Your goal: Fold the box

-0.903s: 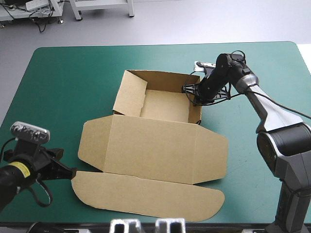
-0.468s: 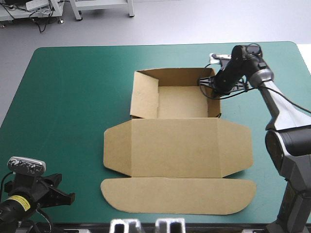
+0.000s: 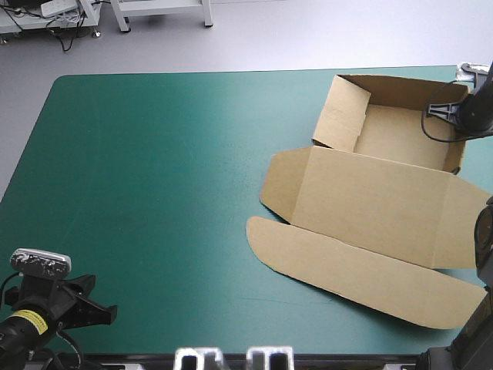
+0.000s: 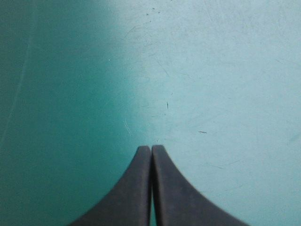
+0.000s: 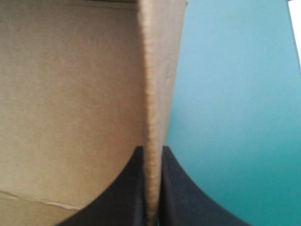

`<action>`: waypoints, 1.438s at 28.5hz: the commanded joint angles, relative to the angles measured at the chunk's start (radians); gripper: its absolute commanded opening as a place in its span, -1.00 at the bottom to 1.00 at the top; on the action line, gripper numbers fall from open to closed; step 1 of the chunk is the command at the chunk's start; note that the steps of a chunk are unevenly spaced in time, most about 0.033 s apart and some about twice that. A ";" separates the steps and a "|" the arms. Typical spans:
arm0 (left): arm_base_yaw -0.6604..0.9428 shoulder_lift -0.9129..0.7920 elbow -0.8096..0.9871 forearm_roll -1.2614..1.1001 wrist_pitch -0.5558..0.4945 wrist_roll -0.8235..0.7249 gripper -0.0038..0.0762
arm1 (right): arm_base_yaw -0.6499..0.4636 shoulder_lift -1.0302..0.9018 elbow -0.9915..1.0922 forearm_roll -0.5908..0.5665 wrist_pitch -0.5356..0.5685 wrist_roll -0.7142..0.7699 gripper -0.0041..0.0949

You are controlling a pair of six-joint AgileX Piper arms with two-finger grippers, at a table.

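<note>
High view: brown box (image 3: 370, 200) lies by the tabletop's (image 3: 154, 169) far-right corner, tray open, lid flat on its near side. Right gripper (image 3: 460, 119) at box's right wall; left gripper (image 3: 108, 312) well apart from box.
Left wrist view: fingers (image 4: 136, 188) pressed together, nothing held, over bare teal-green cover (image 4: 225, 70).
Right wrist view: fingers (image 5: 178, 188) pinch the box's wall edge.
</note>
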State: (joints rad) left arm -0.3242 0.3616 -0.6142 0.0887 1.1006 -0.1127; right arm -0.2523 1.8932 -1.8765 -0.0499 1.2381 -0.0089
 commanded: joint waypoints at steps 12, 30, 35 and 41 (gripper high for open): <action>0.001 0.009 -0.025 0.036 -0.064 0.002 -0.93 | -0.044 0.055 -0.031 -0.040 -0.006 -0.045 0.04; 0.001 0.007 -0.025 0.026 -0.123 -0.002 -0.93 | -0.072 -0.377 0.096 0.393 0.012 -0.121 -0.53; 0.001 -0.023 0.047 0.013 -0.175 0.002 -0.93 | -0.041 -0.610 0.379 0.408 -0.009 -0.204 -0.95; 0.001 -0.112 0.091 -0.025 -0.193 0.025 -0.93 | 0.074 -0.871 0.734 0.401 -0.026 -0.281 -0.95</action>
State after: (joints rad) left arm -0.3232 0.2673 -0.5005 0.0698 0.9828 -0.1009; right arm -0.2152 1.1279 -1.2189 0.3351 1.2380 -0.2602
